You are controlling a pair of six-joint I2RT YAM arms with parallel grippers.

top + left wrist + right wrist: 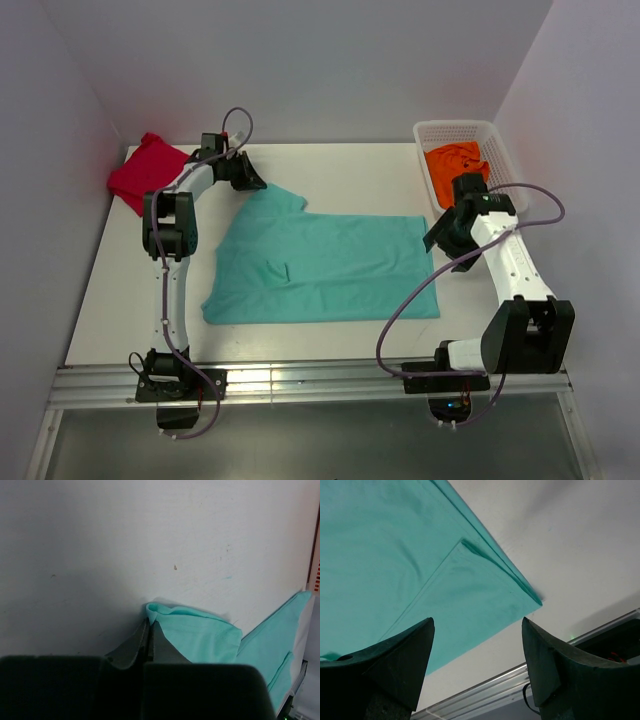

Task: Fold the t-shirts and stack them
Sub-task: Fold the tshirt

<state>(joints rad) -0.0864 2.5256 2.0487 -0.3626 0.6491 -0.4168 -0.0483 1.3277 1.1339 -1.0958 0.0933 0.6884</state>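
Hidden in the top view: fingertips of the left gripper (252, 180), covered by its own wrist housing at upper left of centre. Fingertips of the right gripper (436, 240) likewise under the dark wrist body at right of centre. Lower edge of the orange t-shirt (455, 163) masked by the right arm. Bunched inside the white basket (452, 127) at upper right, outline not readable. Red t-shirt (146, 171) at upper left, a compact bundle at the left edge of the table (350, 165). Fold lines too small to make out. In the left wrist view, bottom third blocked by the dark gripper body. In the right wrist view, cloth cut off at the left and top edges.

Teal t-shirt (325, 268): spread flat on the table at frame centre in the top view, between the two arms. Long axis left to right. One flap projecting from the upper-left corner toward the left gripper. Small crease left of centre. Neck opening not identifiable, so head end not determinable.

Left gripper: clenched, fingers pressed together in the left wrist view, with a raised fold of the teal t-shirt's edge pinched at the tips.

Right gripper: released, jaws wide apart, nothing between them. In the right wrist view, held over a folded-over corner of the teal cloth. Corner pointing to the right of frame, with bare table beyond.
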